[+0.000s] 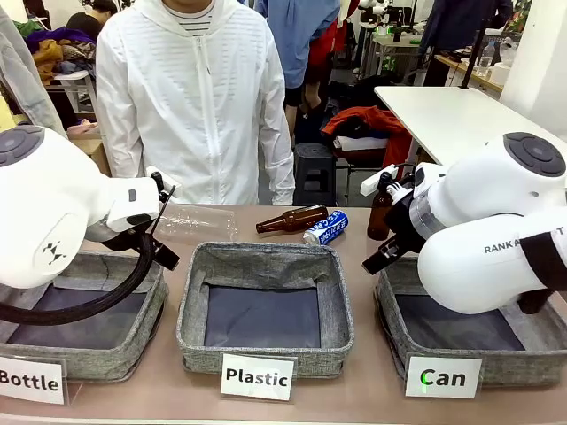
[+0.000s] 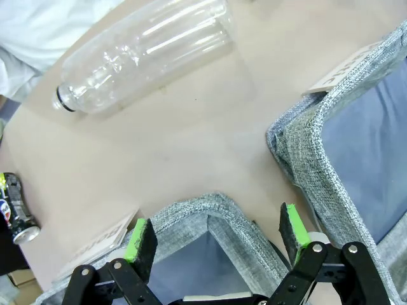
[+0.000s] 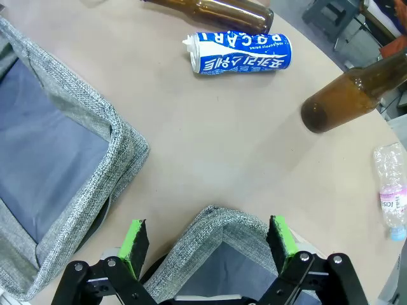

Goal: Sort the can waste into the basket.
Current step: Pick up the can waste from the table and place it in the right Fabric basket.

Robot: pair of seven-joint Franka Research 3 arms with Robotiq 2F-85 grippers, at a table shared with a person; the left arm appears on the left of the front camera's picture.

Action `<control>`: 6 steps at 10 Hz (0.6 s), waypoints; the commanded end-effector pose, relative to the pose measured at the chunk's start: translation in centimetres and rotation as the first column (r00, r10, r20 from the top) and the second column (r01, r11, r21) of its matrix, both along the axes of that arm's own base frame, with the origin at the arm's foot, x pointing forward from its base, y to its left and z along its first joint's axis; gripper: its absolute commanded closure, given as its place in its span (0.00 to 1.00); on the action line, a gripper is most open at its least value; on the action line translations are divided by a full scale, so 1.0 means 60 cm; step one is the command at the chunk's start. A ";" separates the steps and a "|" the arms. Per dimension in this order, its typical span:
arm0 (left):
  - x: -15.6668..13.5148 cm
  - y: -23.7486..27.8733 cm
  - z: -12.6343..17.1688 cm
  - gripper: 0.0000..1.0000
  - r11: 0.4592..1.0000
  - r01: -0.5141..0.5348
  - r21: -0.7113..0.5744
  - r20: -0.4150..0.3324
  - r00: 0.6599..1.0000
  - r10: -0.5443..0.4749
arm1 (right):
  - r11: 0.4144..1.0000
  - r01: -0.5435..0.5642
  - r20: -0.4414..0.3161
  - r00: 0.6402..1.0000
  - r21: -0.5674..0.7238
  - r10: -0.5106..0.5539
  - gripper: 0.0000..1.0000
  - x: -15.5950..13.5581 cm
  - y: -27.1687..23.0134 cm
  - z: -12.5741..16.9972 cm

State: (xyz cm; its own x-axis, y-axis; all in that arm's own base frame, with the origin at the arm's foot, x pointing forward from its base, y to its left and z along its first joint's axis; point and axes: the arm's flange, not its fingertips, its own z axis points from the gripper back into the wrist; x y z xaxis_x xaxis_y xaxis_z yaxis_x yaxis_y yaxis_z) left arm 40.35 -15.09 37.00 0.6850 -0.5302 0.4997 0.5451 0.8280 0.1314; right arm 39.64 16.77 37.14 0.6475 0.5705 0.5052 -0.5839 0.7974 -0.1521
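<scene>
Two grippers stand ready, jaws spread wide, nothing held. The right gripper (image 3: 206, 232) hovers over a corner of the Can basket (image 1: 391, 312). The left gripper (image 2: 216, 223) hangs over a corner of the Bottle basket (image 1: 158, 305).

Beyond the far rim of the Plastic basket (image 1: 266, 258), the blue can (image 3: 240, 53) lies on its side on the desk (image 3: 210, 146), just beside a lying brown bottle (image 3: 216, 11). An upright brown bottle (image 3: 346, 101) stands near it on the other side. The crushed can (image 2: 18, 213) lies near the desk's edge in the left wrist view, well apart from the clear bottle (image 2: 146, 51). A person (image 1: 195, 97) stands at the far side.

I judge the step in hand to be the reach for the blue can, and I would use the right arm:
1. Roll the wrist so the fingers straddle the can across its barrel, not end to end.
2. Descend from above, centred, clear of both brown bottles.
3. Close gently, since thin walls probably dent and slip.
4. Lift clear of the rim before carrying, and release inside the Can basket.
</scene>
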 end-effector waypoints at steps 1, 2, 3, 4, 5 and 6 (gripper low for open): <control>0.000 0.000 0.000 0.00 1.000 0.000 0.000 0.000 1.000 0.000 | 1.000 0.000 0.000 1.000 0.001 0.000 0.00 0.000 0.000 0.000; 0.000 0.000 0.000 0.00 1.000 0.000 0.000 0.000 1.000 0.000 | 1.000 0.000 0.000 1.000 0.001 0.000 0.00 0.000 0.000 0.000; 0.000 0.000 0.000 0.00 1.000 0.000 0.000 0.000 1.000 0.000 | 1.000 0.000 0.000 1.000 0.001 0.000 0.00 0.000 0.000 0.000; 0.000 0.000 0.000 0.00 1.000 0.000 0.000 0.000 1.000 0.000 | 1.000 0.000 0.000 1.000 0.001 0.000 0.00 0.000 0.000 0.000; 0.000 0.000 0.000 0.00 1.000 0.000 0.000 0.000 1.000 0.000 | 1.000 0.000 0.000 1.000 0.001 0.000 0.00 0.000 0.000 0.000; 0.000 0.000 0.000 0.00 1.000 0.000 0.000 0.000 1.000 0.000 | 1.000 0.000 0.000 1.000 0.001 0.000 0.00 0.000 0.000 0.000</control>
State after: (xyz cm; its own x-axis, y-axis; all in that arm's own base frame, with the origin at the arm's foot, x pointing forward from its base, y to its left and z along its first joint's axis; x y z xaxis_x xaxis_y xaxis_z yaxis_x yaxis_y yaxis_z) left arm 40.35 -15.09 37.00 0.6850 -0.5302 0.4997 0.5450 0.8280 0.1314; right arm 39.64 16.77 37.14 0.6475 0.5705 0.5052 -0.5839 0.7974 -0.1521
